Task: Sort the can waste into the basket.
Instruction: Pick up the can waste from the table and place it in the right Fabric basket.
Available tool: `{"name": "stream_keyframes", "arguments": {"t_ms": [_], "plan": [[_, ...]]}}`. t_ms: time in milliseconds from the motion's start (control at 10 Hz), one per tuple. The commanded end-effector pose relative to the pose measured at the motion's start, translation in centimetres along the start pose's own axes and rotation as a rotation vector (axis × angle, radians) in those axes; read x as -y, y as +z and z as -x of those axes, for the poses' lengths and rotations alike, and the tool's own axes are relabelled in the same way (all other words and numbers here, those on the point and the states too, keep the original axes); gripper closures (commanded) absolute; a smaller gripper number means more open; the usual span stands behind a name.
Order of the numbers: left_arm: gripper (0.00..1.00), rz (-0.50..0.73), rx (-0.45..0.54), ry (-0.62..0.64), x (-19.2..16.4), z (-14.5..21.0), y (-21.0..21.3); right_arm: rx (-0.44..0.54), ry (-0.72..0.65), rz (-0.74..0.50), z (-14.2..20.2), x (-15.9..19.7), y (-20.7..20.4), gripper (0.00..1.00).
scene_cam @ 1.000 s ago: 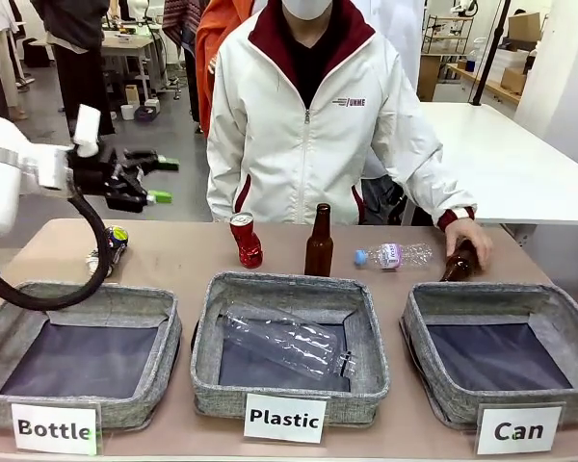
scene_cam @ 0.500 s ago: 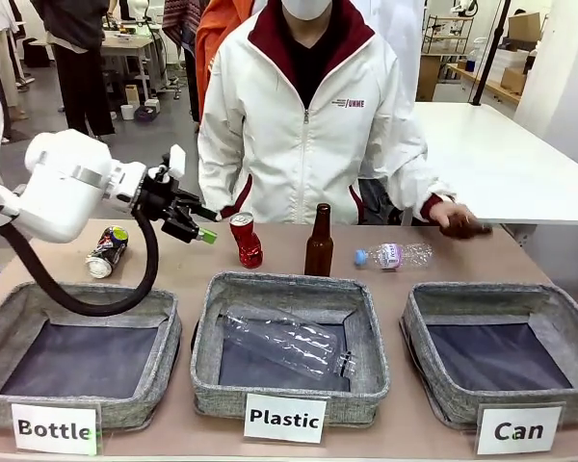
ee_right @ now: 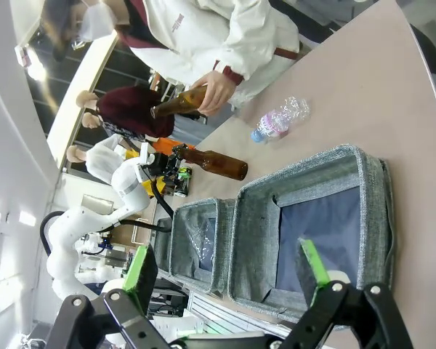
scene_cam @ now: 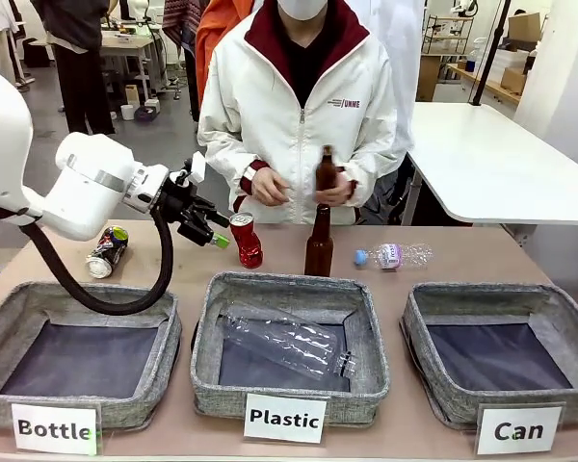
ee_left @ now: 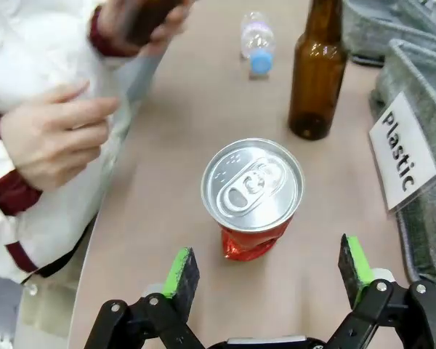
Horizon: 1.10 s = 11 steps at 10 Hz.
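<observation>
Standing upright, the red can (ee_left: 253, 185) sits just before the left end effector (ee_left: 267, 263) — jaws spread.

- Red can (scene_cam: 246, 240): shiny, body crushed, silver top with tab. Stands upright on the table (scene_cam: 443, 265), left of centre.
- Dark can (scene_cam: 107, 250): multicoloured print, silver end. Lies tilted at the table's far left.
- Basket (scene_cam: 506, 298): square, grey fabric, dark bottom, white "Can" label in front. Sits at the table's right end, well apart from both cans.
</observation>
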State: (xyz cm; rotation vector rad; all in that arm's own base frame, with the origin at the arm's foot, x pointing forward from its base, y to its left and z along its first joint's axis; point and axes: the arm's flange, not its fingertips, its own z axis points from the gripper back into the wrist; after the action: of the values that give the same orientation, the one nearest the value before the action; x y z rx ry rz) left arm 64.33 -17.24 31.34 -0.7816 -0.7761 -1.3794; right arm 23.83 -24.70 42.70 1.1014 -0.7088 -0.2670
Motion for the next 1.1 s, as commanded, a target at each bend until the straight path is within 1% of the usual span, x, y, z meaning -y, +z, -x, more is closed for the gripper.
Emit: {"name": "stream_keyframes", "arguments": {"t_ms": [0, 100, 200, 400, 500, 600, 700, 800, 900, 1000], "plan": [[0.0, -0.044, 0.126, -0.028, 0.4, -0.2, 5.1, 0.018, 0.025, -0.02, -0.2, 0.1, 0.0, 0.0], [0.0, -0.129, 0.188, -0.064, 2.3, -0.3, 10.4, 0.018, 0.025, -0.02, -0.2, 0.1, 0.0, 0.0], [0.0, -0.189, 0.227, -0.096, 5.4, 0.1, 16.6, 0.018, 0.025, -0.02, -0.2, 0.1, 0.0, 0.0], [0.0, -0.18, 0.284, -0.131, 12.4, 1.4, 25.8, 0.018, 0.025, -0.02, -0.2, 0.1, 0.0, 0.0], [0.0, -0.276, 0.31, -0.121, 15.6, 2.4, 30.1, 0.018, 0.025, -0.02, -0.2, 0.1, 0.0, 0.0], [0.0, -0.416, 0.313, -0.097, 18.7, 4.5, 34.5, 0.018, 0.025, -0.02, -0.2, 0.1, 0.0, 0.0], [0.0, -0.489, 0.308, -0.054, 21.4, 7.0, 37.6, 0.018, 0.025, -0.02, -0.2, 0.1, 0.0, 0.0], [0.0, -0.611, 0.368, 0.006, 24.3, 9.9, 40.6, 0.018, 0.025, -0.02, -0.2, 0.1, 0.0, 0.0], [0.0, -0.677, 0.402, 0.017, 27.5, 13.0, 42.9, 0.018, 0.025, -0.02, -0.2, 0.1, 0.0, 0.0], [0.0, -0.769, 0.412, 0.089, 30.2, 15.8, 44.6, 0.018, 0.025, -0.02, -0.2, 0.1, 0.0, 0.0]]}}
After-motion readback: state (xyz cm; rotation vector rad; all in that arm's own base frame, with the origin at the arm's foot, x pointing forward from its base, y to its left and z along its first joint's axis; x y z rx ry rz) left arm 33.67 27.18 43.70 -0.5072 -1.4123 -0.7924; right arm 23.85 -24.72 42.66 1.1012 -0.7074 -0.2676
